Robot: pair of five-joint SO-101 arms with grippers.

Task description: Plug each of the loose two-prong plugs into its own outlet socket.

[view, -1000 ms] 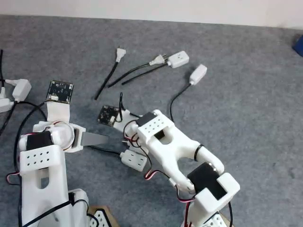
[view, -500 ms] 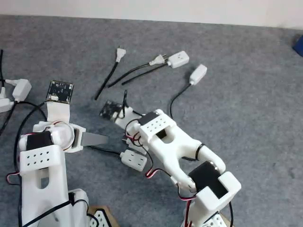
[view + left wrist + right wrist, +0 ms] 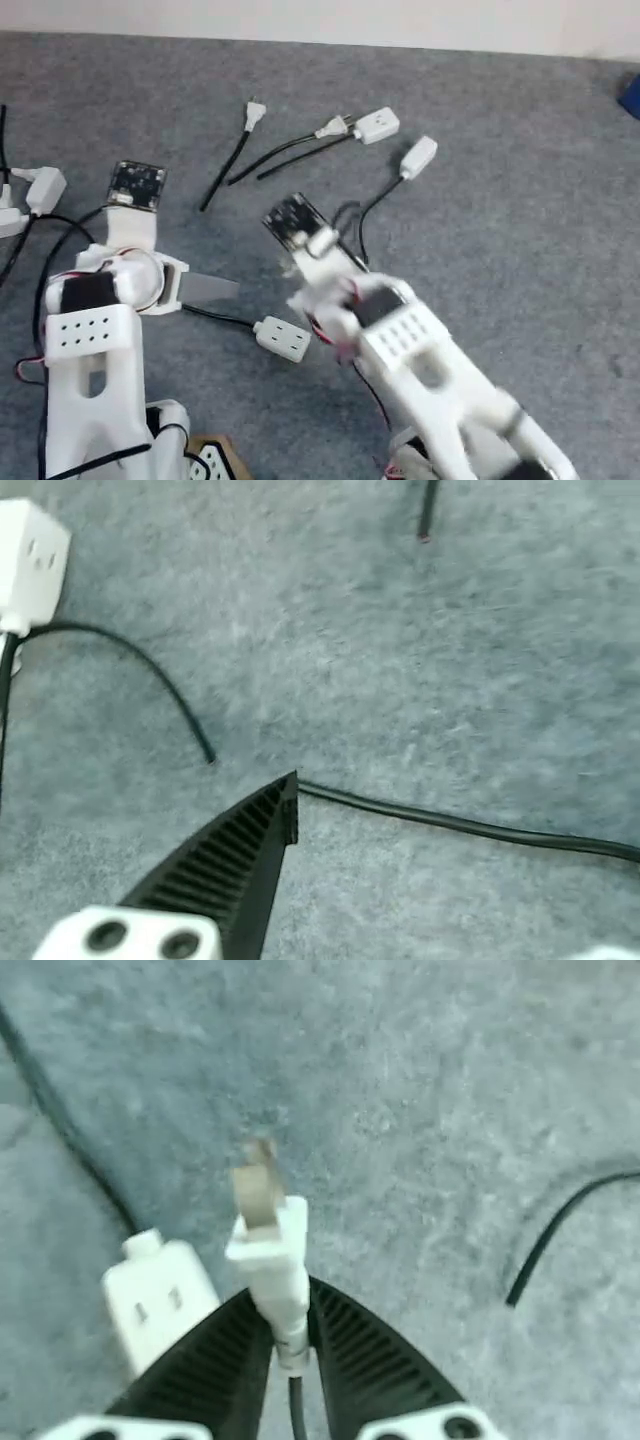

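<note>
The right pincer (image 3: 281, 1305) is clamped on a white two-prong plug (image 3: 270, 1245), gripping it at the neck where the black cord enters. The metal prongs point away from the wrist.

In the high view a white rectangular outlet socket (image 3: 282, 338) on a black cord lies on the grey carpeted surface (image 3: 520, 230) at 6 o'clock, between the two arms. The right wrist view shows what is probably this same socket just beside the held plug but apart from it, with two slots facing the camera.

A second white plug (image 3: 253, 113) on a black cord lies loose at 11 o'clock. At 12 o'clock a third white plug (image 3: 333, 127) touches the face of a white socket cube (image 3: 377, 125). A slim white socket (image 3: 418, 155) lies at 1 o'clock, its black cord curling down toward the right arm.

The left pincer (image 3: 208, 290) sits at 8 o'clock, pointing toward 3 o'clock, with the socket's cord just past its tip. It is wide open. A white adapter (image 3: 40, 188) lies at the 9 o'clock edge.
</note>
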